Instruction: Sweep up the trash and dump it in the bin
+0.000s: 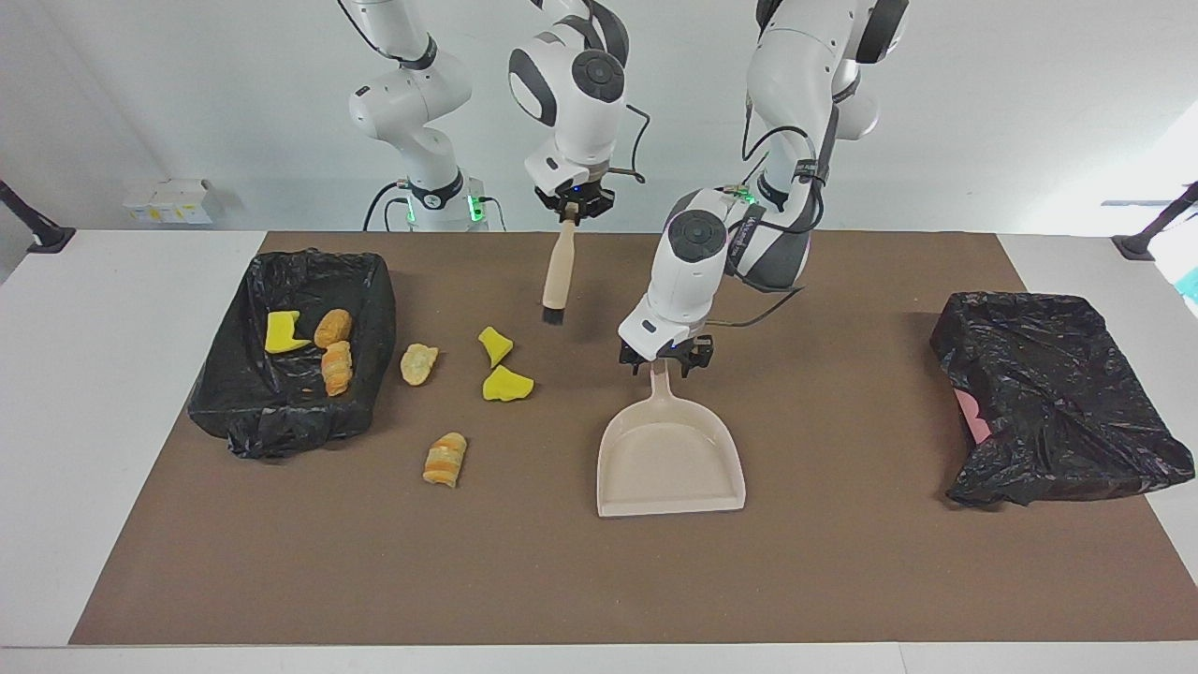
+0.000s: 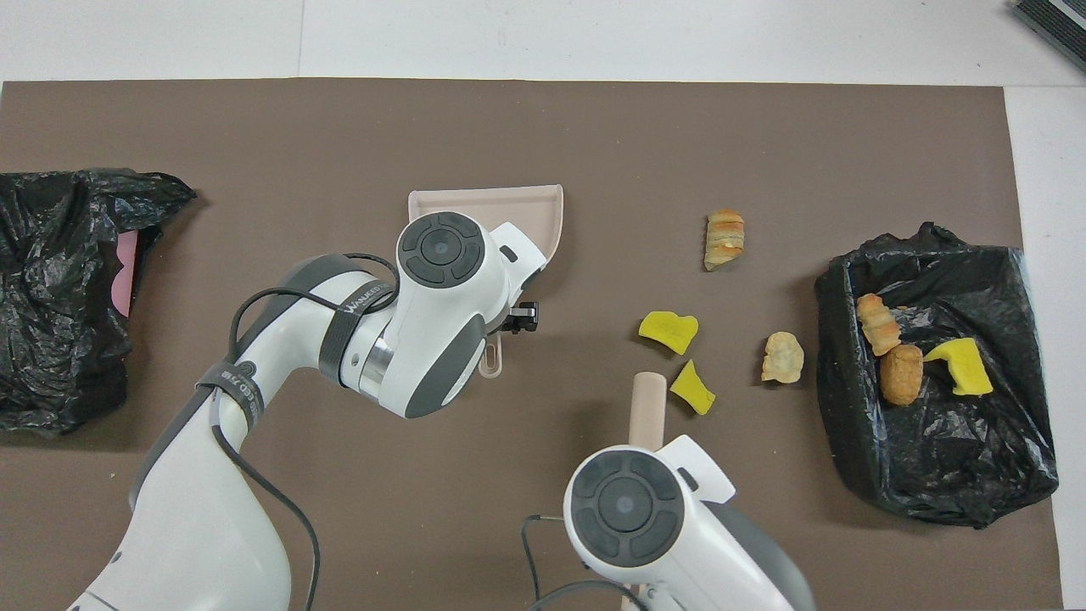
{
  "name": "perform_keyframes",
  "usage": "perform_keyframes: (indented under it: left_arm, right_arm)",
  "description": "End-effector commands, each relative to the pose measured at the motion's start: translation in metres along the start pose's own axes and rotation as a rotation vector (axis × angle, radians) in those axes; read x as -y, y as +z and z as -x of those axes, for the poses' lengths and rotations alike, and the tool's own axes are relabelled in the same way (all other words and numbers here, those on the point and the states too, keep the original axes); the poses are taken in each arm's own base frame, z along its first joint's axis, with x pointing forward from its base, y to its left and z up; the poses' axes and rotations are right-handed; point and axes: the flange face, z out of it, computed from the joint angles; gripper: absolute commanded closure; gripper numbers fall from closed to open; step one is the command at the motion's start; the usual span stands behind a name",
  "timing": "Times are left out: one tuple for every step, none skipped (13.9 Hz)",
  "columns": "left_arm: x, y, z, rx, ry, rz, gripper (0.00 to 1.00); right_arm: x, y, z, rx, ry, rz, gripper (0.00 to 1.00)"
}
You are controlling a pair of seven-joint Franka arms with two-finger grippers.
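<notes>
We see a robotics lab: three white arms [image 1: 412, 84] mounted at a bench [image 1: 112, 374] before bare white walls.
</notes>
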Motion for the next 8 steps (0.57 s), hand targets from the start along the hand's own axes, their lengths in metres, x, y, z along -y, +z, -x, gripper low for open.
perform_keyframes:
  left_arm:
    - [0.000,-0.001,0.000,-0.007,0.000,0.011,1.00]
    - [0.000,-0.003,-0.001,-0.010,-0.002,0.012,1.00]
    - [0.005,-0.006,-0.004,-0.010,-0.008,0.011,1.00]
    - [0.008,-0.011,-0.004,-0.013,-0.006,0.012,1.00]
    - [0.013,-0.017,-0.004,-0.012,0.004,0.012,1.00]
    - [0.020,-0.028,-0.006,-0.012,0.017,0.007,1.00]
    - [0.029,-0.038,-0.006,-0.012,0.058,0.001,1.00]
    - [0.039,-0.048,-0.006,-0.003,0.116,-0.003,1.00]
  right_arm:
    - [-0.037,0.008,-0.028,-0.021,0.090,0.082,1.00]
    - [-0.051,0.012,-0.043,-0.009,0.111,0.093,1.00]
    - [-0.066,0.017,-0.057,0.000,0.114,0.102,1.00]
    - [-0.083,0.024,-0.071,0.007,0.102,0.123,1.00]
    - [-0.100,0.032,-0.082,0.008,0.089,0.148,1.00]
    - [-0.114,0.038,-0.091,0.022,0.074,0.151,1.00]
    - [-0.128,0.047,-0.098,0.040,0.072,0.143,1.00]
    - [-0.137,0.055,-0.103,0.037,0.054,0.127,1.00]
